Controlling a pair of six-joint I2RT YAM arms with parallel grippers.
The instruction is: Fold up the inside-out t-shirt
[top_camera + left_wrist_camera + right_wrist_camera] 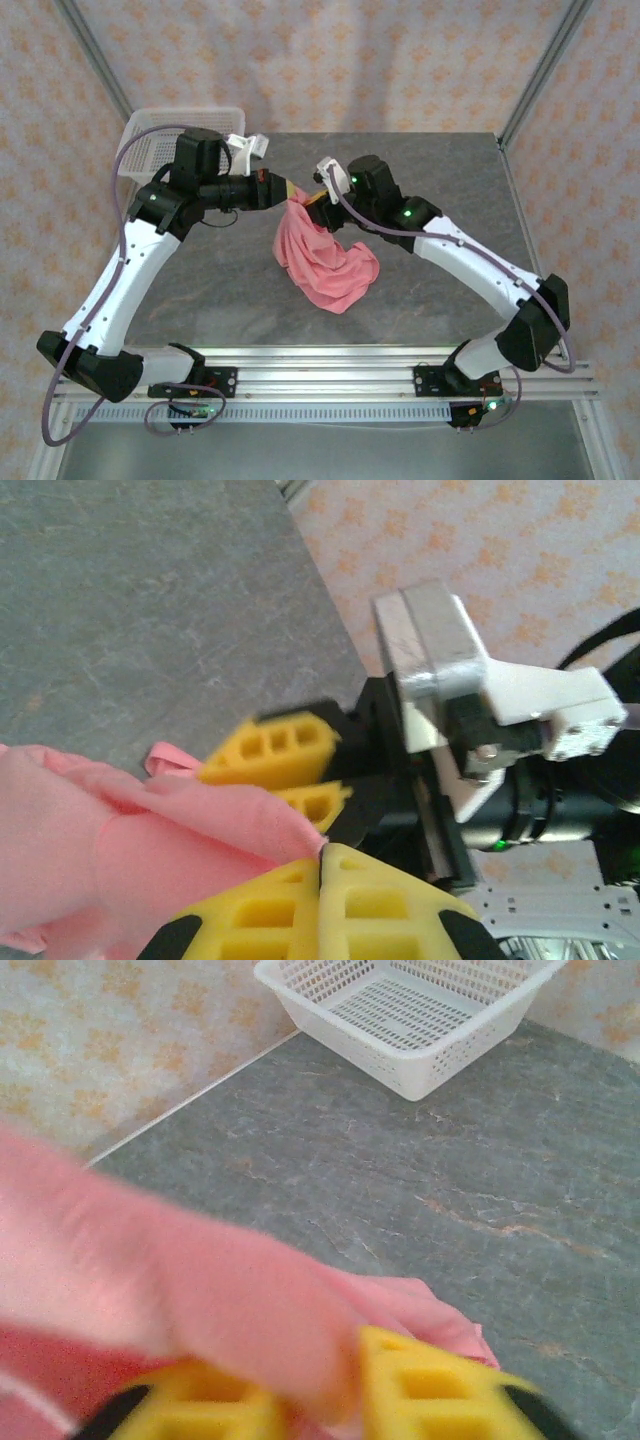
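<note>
The salmon-pink inside-out t-shirt (322, 256) hangs bunched above the table's middle, its lower part resting on the surface. My left gripper (290, 192) is shut on its top edge, the yellow fingers (370, 900) pressed together with the cloth (150, 840) pinched at their tips. Facing it from the right, my right gripper (318, 198) is closing on the same upper part. In the right wrist view pink cloth (200, 1300) lies between and over the yellow fingers (440, 1390). The right gripper's fingers (275, 750) also sit just behind the cloth in the left wrist view.
A white plastic mesh basket (150, 150) stands at the table's back left corner, seen too in the right wrist view as the basket (410, 1010). Grey stone-patterned table (450, 190) stretches around the shirt. Metal frame posts rise at the back corners.
</note>
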